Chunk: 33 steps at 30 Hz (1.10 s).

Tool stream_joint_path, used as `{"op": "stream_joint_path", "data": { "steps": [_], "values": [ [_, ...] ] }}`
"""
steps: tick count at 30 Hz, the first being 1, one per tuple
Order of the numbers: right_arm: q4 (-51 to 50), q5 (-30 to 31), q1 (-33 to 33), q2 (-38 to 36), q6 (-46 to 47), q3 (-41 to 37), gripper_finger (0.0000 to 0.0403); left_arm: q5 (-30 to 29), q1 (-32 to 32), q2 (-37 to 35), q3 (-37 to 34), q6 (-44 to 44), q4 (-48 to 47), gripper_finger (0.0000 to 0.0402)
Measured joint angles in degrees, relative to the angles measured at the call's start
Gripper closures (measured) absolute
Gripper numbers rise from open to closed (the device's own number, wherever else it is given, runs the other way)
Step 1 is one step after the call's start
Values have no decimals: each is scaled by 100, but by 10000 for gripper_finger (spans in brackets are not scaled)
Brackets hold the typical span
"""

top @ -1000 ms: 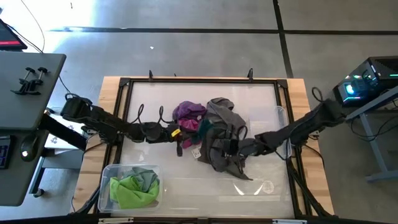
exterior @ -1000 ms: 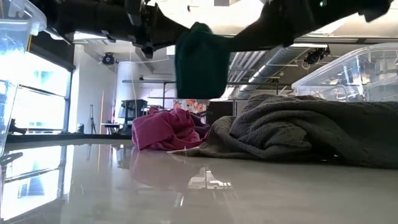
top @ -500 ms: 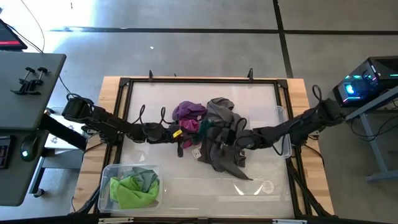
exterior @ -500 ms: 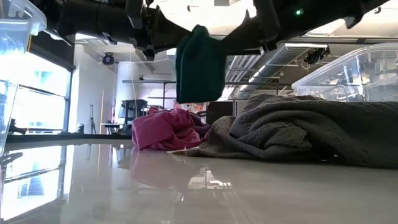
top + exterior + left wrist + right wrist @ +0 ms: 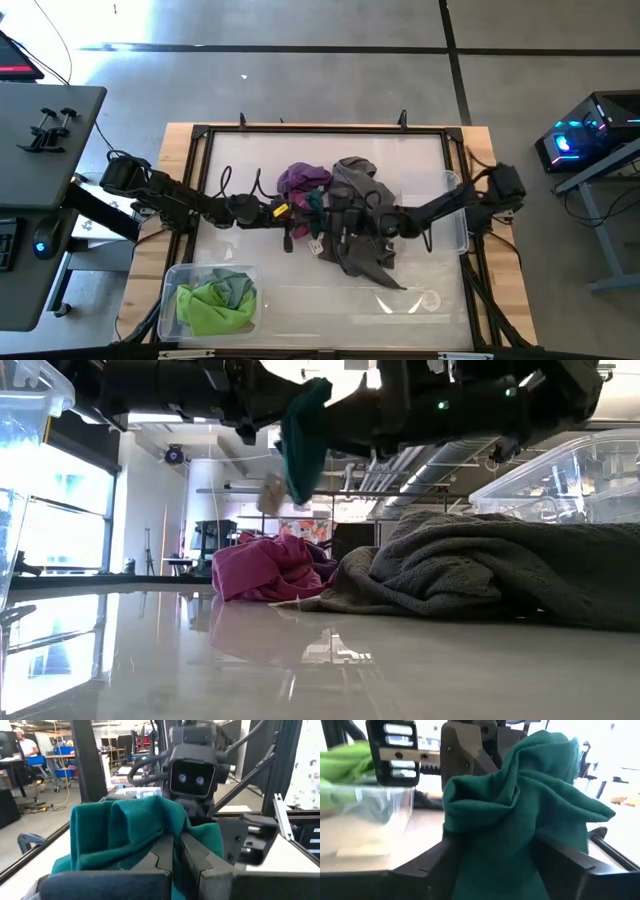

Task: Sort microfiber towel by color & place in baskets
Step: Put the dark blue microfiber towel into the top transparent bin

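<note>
Holding a green towel (image 5: 303,435) between my two tools, above the surface (image 5: 300,660).
It hangs crumpled, long axis vertical; my left tool (image 5: 176,851) is clamped on it, my right tool (image 5: 495,865) spread around it, over the towel pile (image 5: 345,215).

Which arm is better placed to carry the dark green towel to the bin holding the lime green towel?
Left, probably. The left gripper is shut on the dark green towel, and the bin sits on its side; the right gripper straddles the towel, jaws open.
</note>
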Motion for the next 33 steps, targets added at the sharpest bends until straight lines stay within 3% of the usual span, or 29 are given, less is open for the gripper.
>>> {"op": "stream_joint_path", "data": {
  "steps": [5, 10, 12, 16, 22, 26, 29, 33],
  "values": [
    [262, 34, 7, 231, 2, 2, 260, 337, 0, 2, 0, -297, 31, 378],
    [232, 208, 55, 160, -150, 0, 368, 608, -12, -3, 4, -309, 105, 301],
    [60, 404, 120, -5, -251, 0, 373, 532, -34, -67, 7, -314, 74, 271],
    [-933, 1872, 500, -702, -345, 0, 363, -131, -144, -107, 11, -224, 100, 241],
    [-3518, 4228, 1433, -2268, 283, 222, 372, -503, -321, -109, -55, -3, -30, 237],
    [-5911, 4994, 2157, -2989, 1228, 1135, 372, -512, -416, -59, -151, -54, -34, 236],
    [-8512, 5001, 2514, -3231, 2779, 2104, 372, -512, -449, 36, -183, -136, -8, 236],
    [-12101, 3655, 2510, -3265, 5925, 3215, 372, -513, -452, 200, -184, -252, 51, 236]
  ]
}}
